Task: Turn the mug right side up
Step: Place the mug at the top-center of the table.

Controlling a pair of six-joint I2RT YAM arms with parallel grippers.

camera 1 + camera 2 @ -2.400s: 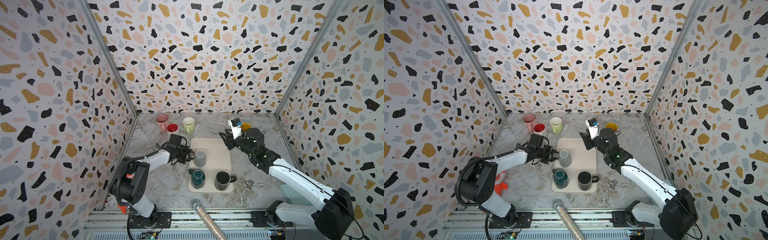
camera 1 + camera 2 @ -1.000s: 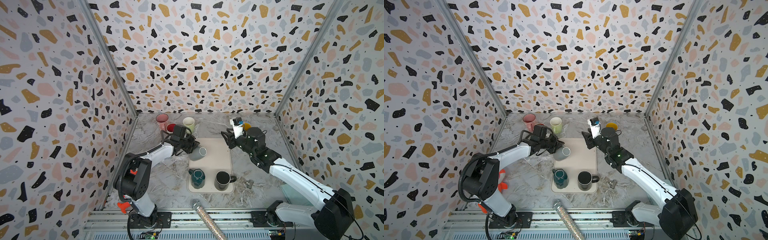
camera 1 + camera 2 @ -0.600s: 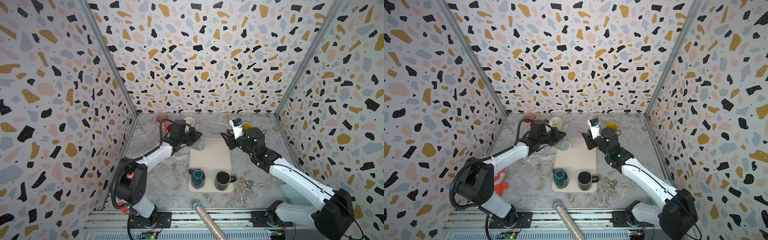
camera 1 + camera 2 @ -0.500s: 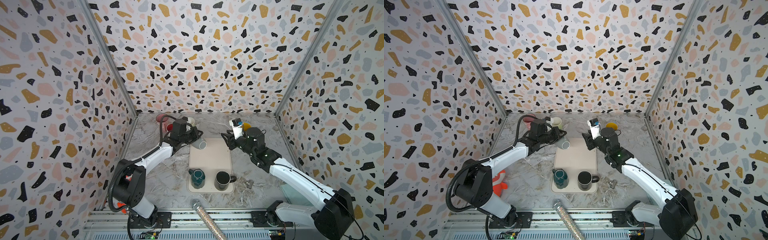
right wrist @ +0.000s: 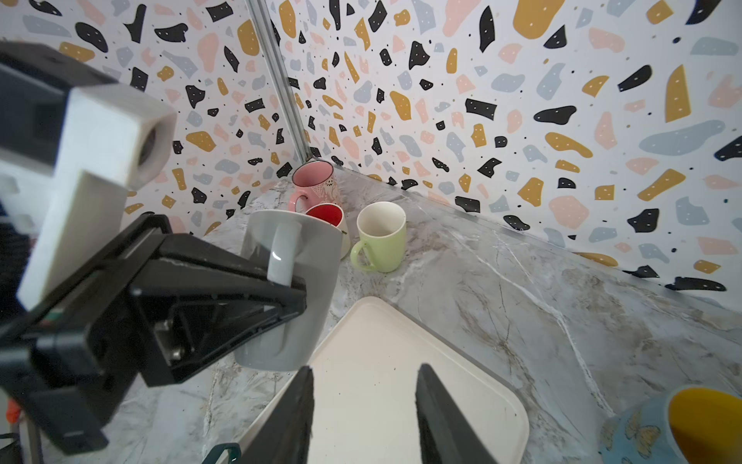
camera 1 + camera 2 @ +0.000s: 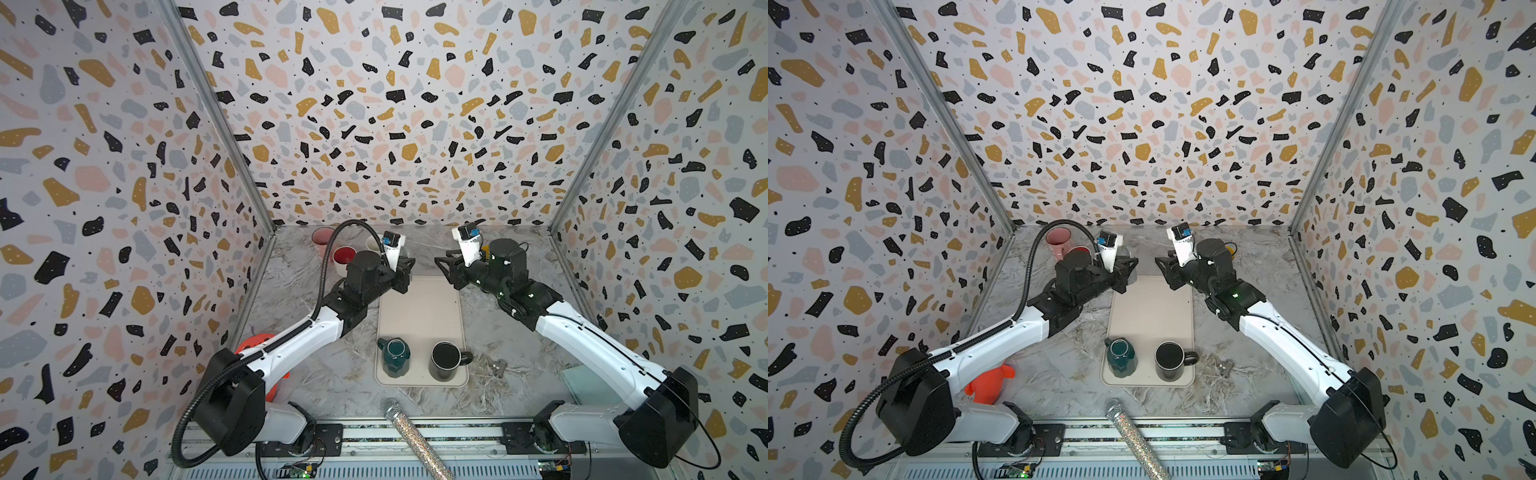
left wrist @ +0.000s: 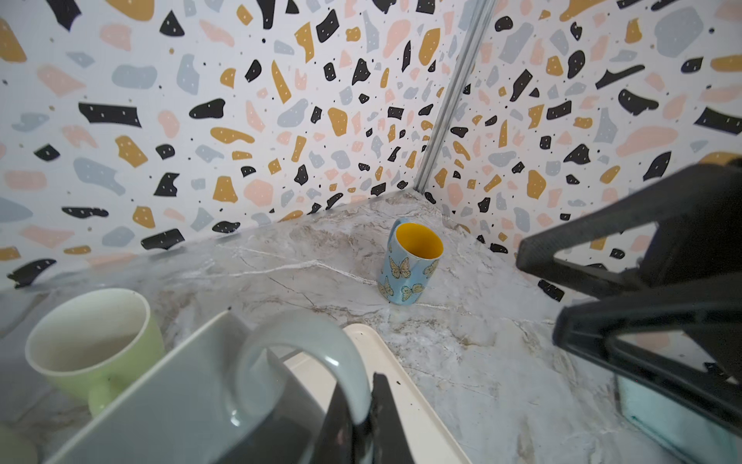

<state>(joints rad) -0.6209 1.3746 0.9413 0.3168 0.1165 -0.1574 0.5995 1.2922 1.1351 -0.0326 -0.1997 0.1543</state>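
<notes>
Now our left claw (image 5: 291,293) pinches the handle of the smooth grey mug (image 5: 317,257), mouth up, in the air by the far corner of the flat cream tray (image 5: 381,353). Our right claw (image 5: 363,405) is spread and empty. That thin hold may slip, and the mug could fall.

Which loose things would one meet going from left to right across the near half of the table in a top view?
orange toy → teal mug → black mug → small grey metal piece. The glittery tube is left out: it overlaps both mugs sideways.
</notes>
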